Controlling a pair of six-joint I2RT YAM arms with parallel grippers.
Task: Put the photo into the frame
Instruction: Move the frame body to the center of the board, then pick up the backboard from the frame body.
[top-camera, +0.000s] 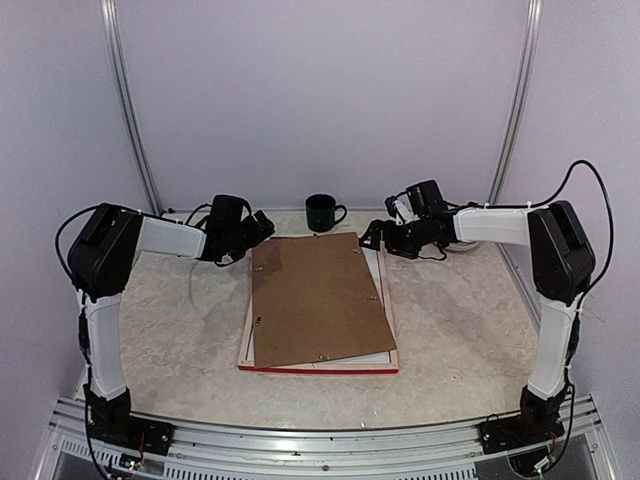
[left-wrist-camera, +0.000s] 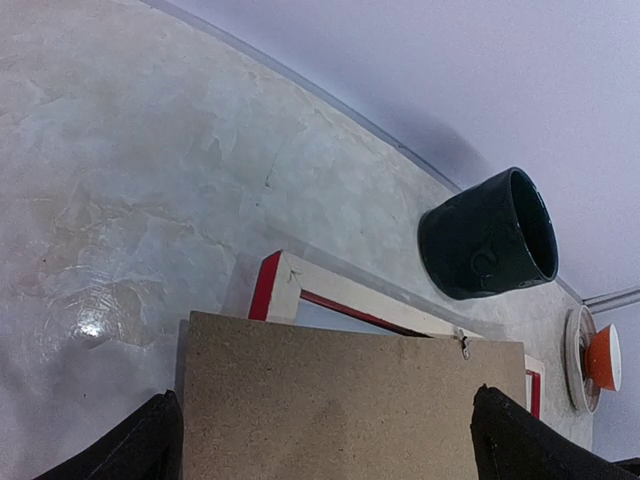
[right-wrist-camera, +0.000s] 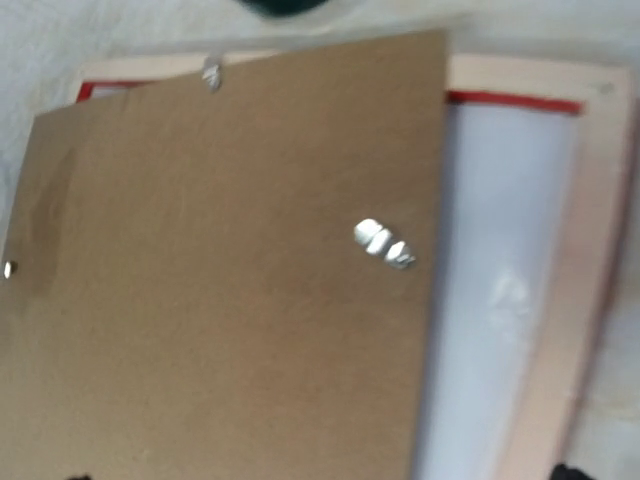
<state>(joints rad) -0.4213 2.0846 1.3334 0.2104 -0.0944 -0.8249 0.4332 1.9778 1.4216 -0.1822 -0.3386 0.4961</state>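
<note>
The frame (top-camera: 318, 369) lies face down on the table, pale wood back up, red edge at the front; it also shows in the left wrist view (left-wrist-camera: 290, 285) and the right wrist view (right-wrist-camera: 590, 250). A brown backing board (top-camera: 315, 300) lies askew on top of it. A plain white sheet (right-wrist-camera: 500, 300) shows in the recess beside the board; no cat print is visible, so I cannot tell if it is the photo. My left gripper (top-camera: 262, 228) hovers open over the board's far left corner (left-wrist-camera: 350, 410). My right gripper (top-camera: 372, 238) hovers open over the far right corner (right-wrist-camera: 230, 280).
A dark green mug (top-camera: 322, 212) stands just behind the frame's far edge, between the two grippers, and shows in the left wrist view (left-wrist-camera: 490, 235). A white and orange round thing (left-wrist-camera: 595, 360) lies at the back right. Purple walls close the back and sides.
</note>
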